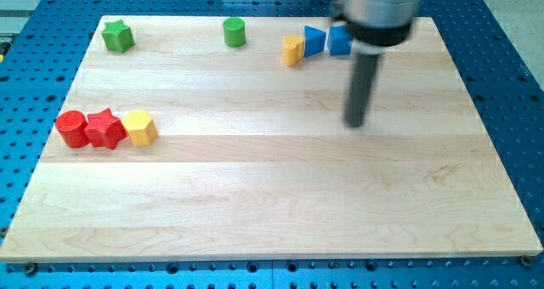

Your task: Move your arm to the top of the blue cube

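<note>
View's left to right on the worktop (255, 204): red cylinder (71, 128), red star (104, 128) and yellow hexagonal block (139, 127) touching in a row; green star (118, 36); green cylinder (235, 31); yellow block (293, 50); blue triangular block (314, 40); blue cube (340, 41), partly hidden by the arm housing. No claw fitted, rod only. My tip (355, 124) rests below the cube, slightly to the view's right; the cube lies toward the view's top.

We see a green star (118, 36) and green cylinder (235, 31) along the counter's (272, 204) top; a yellow block (293, 50) touches a blue wedge (314, 41). At left, red cylinder (72, 128), red star (105, 129), yellow hexagonal block (139, 127) touch in a row.
</note>
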Robot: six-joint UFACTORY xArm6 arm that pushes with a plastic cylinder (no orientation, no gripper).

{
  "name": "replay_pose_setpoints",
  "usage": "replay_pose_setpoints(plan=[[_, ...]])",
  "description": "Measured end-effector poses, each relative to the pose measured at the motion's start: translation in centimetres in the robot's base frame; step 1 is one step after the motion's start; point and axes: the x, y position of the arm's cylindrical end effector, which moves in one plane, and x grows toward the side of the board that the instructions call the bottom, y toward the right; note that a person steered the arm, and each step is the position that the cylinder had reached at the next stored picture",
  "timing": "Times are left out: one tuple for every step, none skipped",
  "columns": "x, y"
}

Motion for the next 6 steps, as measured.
replay_pose_setpoints(plan=[[-8.0,6.0],[-15.9,5.8],[-21.5,4.1],[-21.9,0.2],[-21.8,-4.0],[-21.8,-4.8]])
